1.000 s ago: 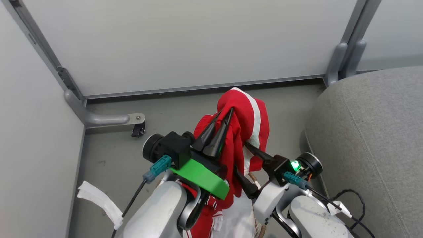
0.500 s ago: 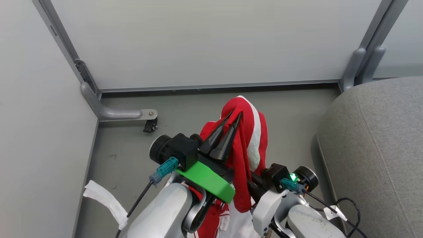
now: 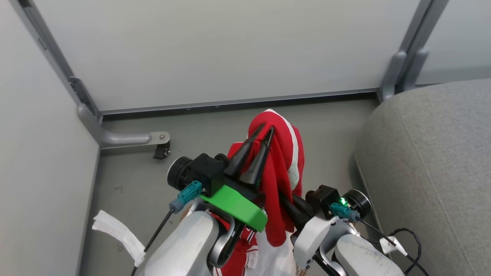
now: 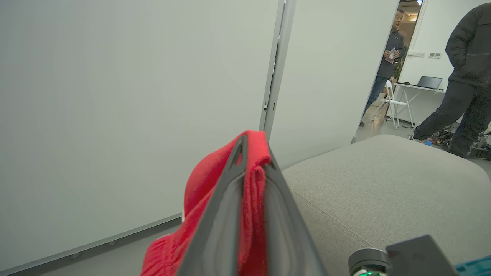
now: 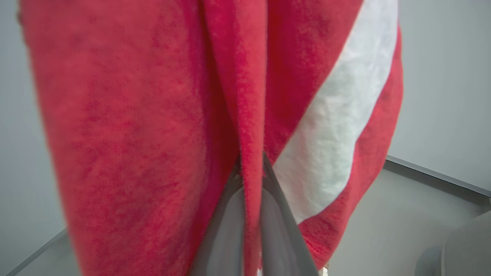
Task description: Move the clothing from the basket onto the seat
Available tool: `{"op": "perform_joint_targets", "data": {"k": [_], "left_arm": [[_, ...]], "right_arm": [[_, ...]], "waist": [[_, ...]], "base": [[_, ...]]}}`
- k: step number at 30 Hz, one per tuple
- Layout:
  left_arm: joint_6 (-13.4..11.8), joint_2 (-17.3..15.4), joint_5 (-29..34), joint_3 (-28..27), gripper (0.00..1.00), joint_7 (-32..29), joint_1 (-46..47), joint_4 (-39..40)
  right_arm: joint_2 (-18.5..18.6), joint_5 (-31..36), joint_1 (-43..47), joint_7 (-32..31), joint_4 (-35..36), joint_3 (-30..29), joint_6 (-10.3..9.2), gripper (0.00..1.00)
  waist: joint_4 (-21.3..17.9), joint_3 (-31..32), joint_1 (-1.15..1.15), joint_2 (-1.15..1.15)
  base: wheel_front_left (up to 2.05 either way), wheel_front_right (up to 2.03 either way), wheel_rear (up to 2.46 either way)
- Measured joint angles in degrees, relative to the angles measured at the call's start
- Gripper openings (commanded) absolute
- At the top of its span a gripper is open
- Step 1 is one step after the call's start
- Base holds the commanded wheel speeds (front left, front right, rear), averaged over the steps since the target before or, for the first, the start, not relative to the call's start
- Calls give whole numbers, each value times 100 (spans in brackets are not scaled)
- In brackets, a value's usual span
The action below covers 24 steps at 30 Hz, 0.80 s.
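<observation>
Clothing [image 3: 285, 153] hangs clamped in both hands: left hand [image 3: 267, 128] at top, right hand [image 5: 251, 163] lower down

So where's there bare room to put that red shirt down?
The grey seat on the robot's right is bare. So is the floor between wall panel and red garment. Crowded: the middle, where left gripper and right gripper both clamp that garment.

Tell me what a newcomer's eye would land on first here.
A soft red garment with a white stripe hangs mid-picture, pinched high by the left gripper and lower by the right gripper. On the right swells the large grey fabric seat.
</observation>
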<state>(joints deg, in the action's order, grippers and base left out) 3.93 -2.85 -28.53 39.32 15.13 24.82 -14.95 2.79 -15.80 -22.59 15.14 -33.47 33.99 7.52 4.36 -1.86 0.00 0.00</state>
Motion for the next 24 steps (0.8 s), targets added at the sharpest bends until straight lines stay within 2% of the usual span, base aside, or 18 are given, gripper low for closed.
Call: {"op": "perform_joint_targets", "data": {"k": [9,16,19,24], "left_arm": [[-30,2,255,-368,100,3,-80,-248],[70,7,608,-705,100,3,-155,-411],[114,8,768,-822,100,4,-199,-403],[218,12,850,-738,100,4,-282,-409]], "right_arm": [[1,-77,248,-3,672,-423,1,0],[5,-32,387,-7,1042,-769,1,0],[15,-221,438,-7,1163,-973,0,0],[38,-205,417,-7,1391,-1400,1,0]], "waist": [[-790,-109,0,0],[-1715,-207,0,0],[-2171,-260,0,0],[-2822,-365,0,0]], "base": [[0,0,0],[0,0,0],[0,0,0],[0,0,0]]}}
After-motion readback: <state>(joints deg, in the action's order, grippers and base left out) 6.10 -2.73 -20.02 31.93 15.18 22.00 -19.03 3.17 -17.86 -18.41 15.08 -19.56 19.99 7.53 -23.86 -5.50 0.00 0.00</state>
